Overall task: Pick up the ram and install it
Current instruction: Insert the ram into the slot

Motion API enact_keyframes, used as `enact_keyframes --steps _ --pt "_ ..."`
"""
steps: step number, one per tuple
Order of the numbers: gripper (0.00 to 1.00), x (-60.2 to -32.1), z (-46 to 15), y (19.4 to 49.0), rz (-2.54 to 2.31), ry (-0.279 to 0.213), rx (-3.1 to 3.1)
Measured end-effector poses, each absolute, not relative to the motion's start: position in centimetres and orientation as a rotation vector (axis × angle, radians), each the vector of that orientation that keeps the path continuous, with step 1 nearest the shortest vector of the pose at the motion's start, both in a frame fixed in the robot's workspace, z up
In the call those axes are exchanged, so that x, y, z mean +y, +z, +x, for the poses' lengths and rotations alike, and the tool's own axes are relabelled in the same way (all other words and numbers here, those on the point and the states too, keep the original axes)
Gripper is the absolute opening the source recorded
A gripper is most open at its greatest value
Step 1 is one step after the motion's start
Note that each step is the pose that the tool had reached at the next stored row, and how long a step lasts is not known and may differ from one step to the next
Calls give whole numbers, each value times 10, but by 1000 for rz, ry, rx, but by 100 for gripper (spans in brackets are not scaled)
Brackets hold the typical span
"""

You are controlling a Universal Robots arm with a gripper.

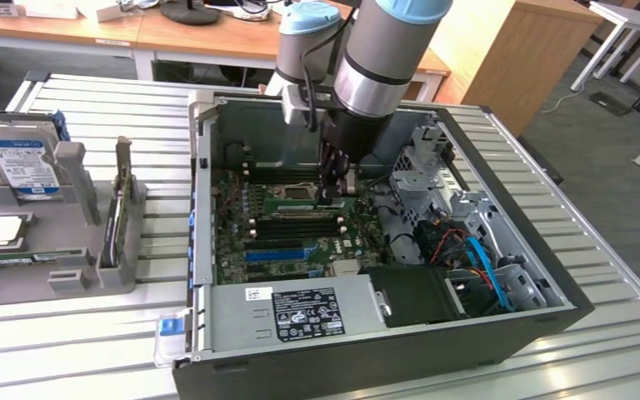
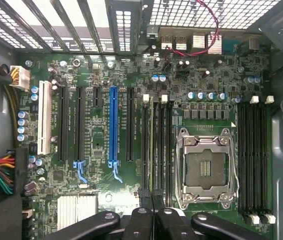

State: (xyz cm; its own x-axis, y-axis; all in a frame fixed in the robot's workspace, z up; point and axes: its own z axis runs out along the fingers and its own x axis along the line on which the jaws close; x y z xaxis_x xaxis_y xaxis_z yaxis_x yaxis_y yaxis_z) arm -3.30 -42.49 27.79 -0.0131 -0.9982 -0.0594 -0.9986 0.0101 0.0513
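Observation:
The ram (image 1: 296, 204) is a thin green stick held on its edge just above a memory slot beside the CPU socket (image 1: 294, 192), inside the open computer case (image 1: 202, 208). My gripper (image 1: 337, 190) reaches straight down into the case and is shut on the ram's end at the exterior view's right. In the wrist view the ram (image 2: 151, 145) appears edge-on as a pale green line along a black slot. It runs away from my gripper (image 2: 152, 201), whose dark fingers (image 2: 143, 199) are pressed together on it.
A blue slot (image 2: 113, 125) and black card slots lie beside the memory slots, and the CPU socket (image 2: 205, 170) is empty. The power supply (image 1: 297, 312), drive cage (image 1: 432, 167) and cables (image 1: 478, 260) crowd the case. A grey rack (image 1: 59, 250) holds a blue-labelled hard drive (image 1: 20, 162).

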Motion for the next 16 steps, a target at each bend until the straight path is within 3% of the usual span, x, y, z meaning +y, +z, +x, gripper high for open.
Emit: enact_keyframes --steps 16 --pt "11 -424 -33 271 -2193 120 2235"
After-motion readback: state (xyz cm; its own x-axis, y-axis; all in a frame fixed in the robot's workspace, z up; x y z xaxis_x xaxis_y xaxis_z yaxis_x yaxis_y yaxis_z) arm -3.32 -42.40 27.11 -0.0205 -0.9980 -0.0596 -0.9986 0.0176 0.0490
